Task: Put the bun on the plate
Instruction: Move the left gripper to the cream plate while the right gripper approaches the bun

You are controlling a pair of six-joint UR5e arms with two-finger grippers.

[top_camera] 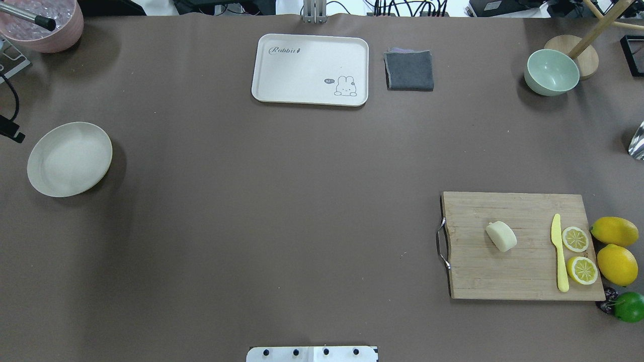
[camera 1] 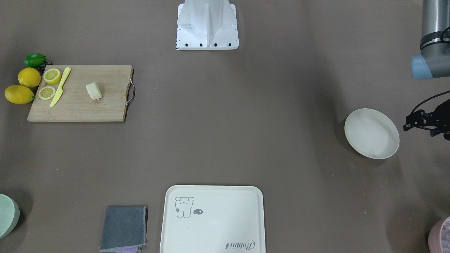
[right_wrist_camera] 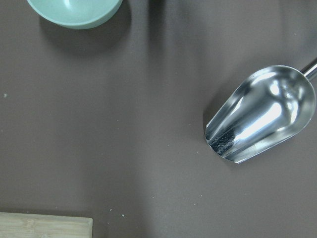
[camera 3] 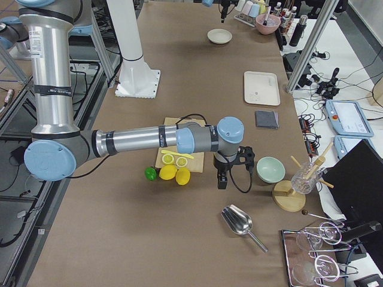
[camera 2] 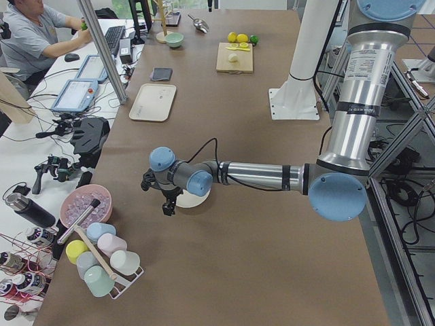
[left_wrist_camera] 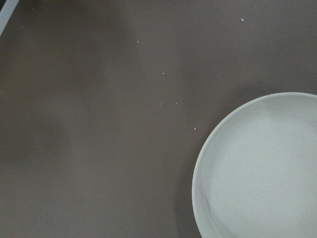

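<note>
brown-covered table (top_camera: 302,201); white side desk (camera 2: 17,163) with tablets (camera 2: 75,95), cables (camera 2: 47,125), a seated person (camera 2: 34,37).

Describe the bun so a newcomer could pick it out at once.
Find the wooden cutting board on the robot's right side of the table. The bun lies alone near its middle. Unlike the bright yellow knife, lemon slices and lemons nearby, it is a pale cream, smooth lump.

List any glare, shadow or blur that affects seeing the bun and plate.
Overhead exterior: even light, the bun is sharp, and the plate casts a soft shadow to its right. Left wrist view: plate slightly soft, no glare. Right wrist view: strong highlights on the metal scoop.
</note>
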